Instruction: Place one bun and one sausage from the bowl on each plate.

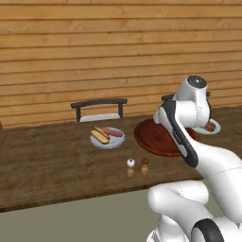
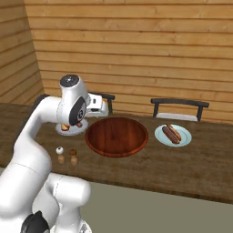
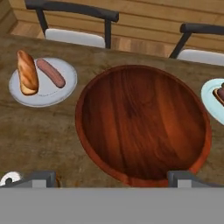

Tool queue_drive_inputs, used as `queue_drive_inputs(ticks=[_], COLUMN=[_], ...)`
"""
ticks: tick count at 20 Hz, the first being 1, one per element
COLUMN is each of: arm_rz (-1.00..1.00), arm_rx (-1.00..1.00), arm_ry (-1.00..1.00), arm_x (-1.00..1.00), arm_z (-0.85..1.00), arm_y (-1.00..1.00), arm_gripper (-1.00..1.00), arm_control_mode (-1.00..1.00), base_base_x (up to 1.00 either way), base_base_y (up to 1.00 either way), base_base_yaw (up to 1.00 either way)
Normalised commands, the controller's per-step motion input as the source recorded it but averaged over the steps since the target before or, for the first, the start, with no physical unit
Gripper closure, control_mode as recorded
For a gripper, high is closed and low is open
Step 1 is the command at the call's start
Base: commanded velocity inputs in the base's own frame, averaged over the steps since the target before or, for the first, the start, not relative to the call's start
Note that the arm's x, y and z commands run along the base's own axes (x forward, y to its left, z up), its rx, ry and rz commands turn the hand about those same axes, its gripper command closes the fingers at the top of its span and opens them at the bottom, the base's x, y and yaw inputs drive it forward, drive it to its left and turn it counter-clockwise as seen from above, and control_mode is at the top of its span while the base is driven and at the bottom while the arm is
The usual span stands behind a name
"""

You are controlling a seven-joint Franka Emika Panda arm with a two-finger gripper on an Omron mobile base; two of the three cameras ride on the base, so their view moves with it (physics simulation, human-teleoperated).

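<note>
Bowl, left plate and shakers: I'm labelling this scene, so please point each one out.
bowl point(image 3: 140, 122): hand view, bare middle of its inside.
left plate point(image 3: 52, 94): hand view, bare grey surface near its rim, below the sausage.
shakers point(image 1: 130, 163): left base view, white cap of the left one.

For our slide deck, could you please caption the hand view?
Open gripper above the empty wooden bowl; left plate holds a bun and sausage.

Place: home dining kitchen
Walls: wood planks point(image 2: 136, 54)
Seating: dark chairs point(image 2: 178, 107)
Surface: wooden point(image 1: 52, 160), with salt and pepper shakers point(image 1: 137, 167), plated food point(image 1: 107, 136)
</note>
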Motion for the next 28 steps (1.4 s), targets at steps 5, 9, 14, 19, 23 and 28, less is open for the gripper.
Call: queue_drive_inputs(ticks=[5, 9, 14, 19, 23, 28], arm_rz=[-0.02, -0.09, -0.11, 0.12, 0.17, 0.20], arm_rx=[0.00, 0.00, 0.00, -0.01, -0.03, 0.00], arm_ry=[0.01, 0.07, 0.12, 0.01, 0.03, 0.01], arm_x=[0.20, 0.10, 0.49, 0.24, 0.22, -0.45], arm_z=[0.00, 0.00, 0.00, 0.02, 0.00, 0.03], arm_y=[-0.97, -0.92, -0.67, 0.45, 0.85, 0.43], arm_gripper=[-1.00, -1.00, -1.00, -1.00, -1.00, -1.00], arm_control_mode=[-1.00, -1.00, -1.00, -1.00, -1.00, -1.00], base_base_x=[0.00, 0.00, 0.00, 0.00, 0.00, 0.00], base_base_y=[0.00, 0.00, 0.00, 0.00, 0.00, 0.00], base_base_yaw=[0.00, 0.00, 0.00, 0.00, 0.00, 0.00])
